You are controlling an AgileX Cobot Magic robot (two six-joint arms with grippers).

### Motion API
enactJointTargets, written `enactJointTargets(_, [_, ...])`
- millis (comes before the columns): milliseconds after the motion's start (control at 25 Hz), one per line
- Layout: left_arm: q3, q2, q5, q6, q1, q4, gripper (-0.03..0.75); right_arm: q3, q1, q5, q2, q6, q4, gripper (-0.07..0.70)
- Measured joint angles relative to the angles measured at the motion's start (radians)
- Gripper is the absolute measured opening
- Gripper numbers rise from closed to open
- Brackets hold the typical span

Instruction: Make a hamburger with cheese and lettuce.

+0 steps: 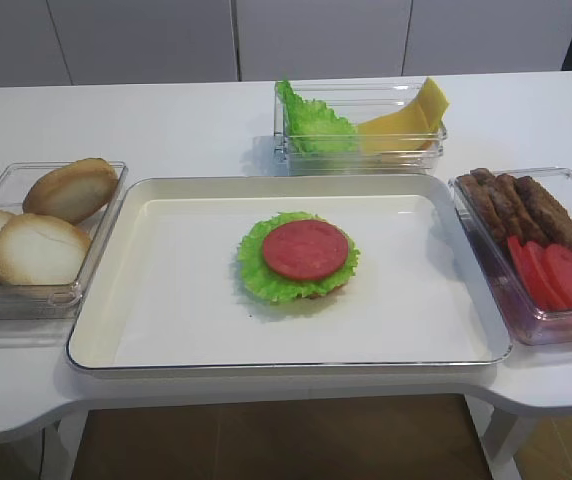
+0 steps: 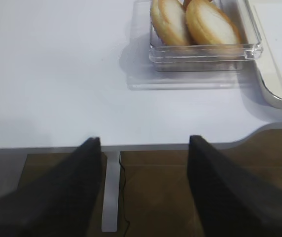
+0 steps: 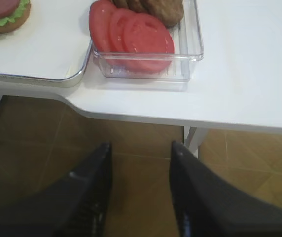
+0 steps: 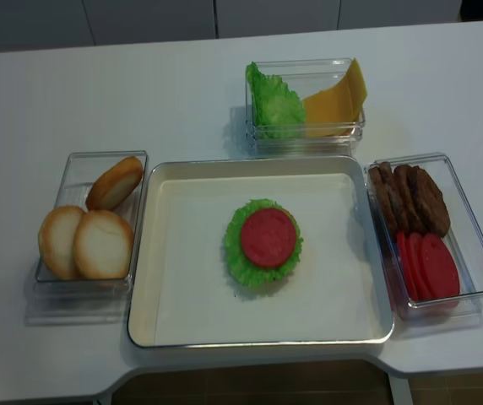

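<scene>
The hamburger (image 1: 299, 257), lettuce topped by a red slice, sits mid-tray (image 1: 166, 330). Cheese (image 1: 411, 118) leans in the rear container. Both claws, left (image 2: 143, 192) and right (image 3: 140, 190), hang empty, jaws apart, higher than the table (image 1: 166, 120) top.

The tray (image 4: 153, 253) lies in the middle of the table (image 4: 174, 93), and the hamburger (image 4: 263, 241) sits near its centre with a round slice (image 4: 268, 237) on top of its lettuce (image 4: 240, 257). Left of the tray stands a box (image 4: 78, 165) with three bun halves (image 4: 102, 244), and right of it a box (image 4: 476, 253) with the patties (image 4: 410, 198) behind and the tomato slices (image 4: 429, 266) in front. Behind the tray stands a third box (image 4: 309, 69), with a leaf (image 4: 275, 103) in its left part and the cheese (image 4: 339, 103) in its right part.
</scene>
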Motion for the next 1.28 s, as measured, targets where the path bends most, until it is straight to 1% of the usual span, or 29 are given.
enactJointTargets(200, [0.000,0.000,0.000,0.000,0.000,0.000,0.416,0.025,0.000,-0.072,0.000,-0.017,0.000,0.313])
enactJointTargets(320, [0.000,0.000,0.000,0.000,0.000,0.000,0.416,0.038,0.000,-0.090,0.000,-0.026,0.000,0.313])
enactJointTargets(440, [0.000,0.000,0.000,0.000,0.000,0.000,0.416,0.038,0.000,-0.092,0.000,-0.026,0.000,0.316])
enactJointTargets(600, [0.000,0.000,0.000,0.000,0.000,0.000,0.416,0.038,0.000,-0.092,0.000,-0.026,0.000,0.371])
enactJointTargets(680, [0.000,0.000,0.000,0.000,0.000,0.000,0.416,0.038,0.000,-0.092,0.000,-0.026,-0.002,0.386])
enactJointTargets(840, [0.000,0.000,0.000,0.000,0.000,0.000,0.416,0.038,0.000,-0.094,0.000,-0.027,-0.019,0.391])
enactJointTargets(1280, [0.000,0.000,0.000,0.000,0.000,0.000,0.416,0.038,0.000,-0.096,0.000,-0.027,-0.019,0.384])
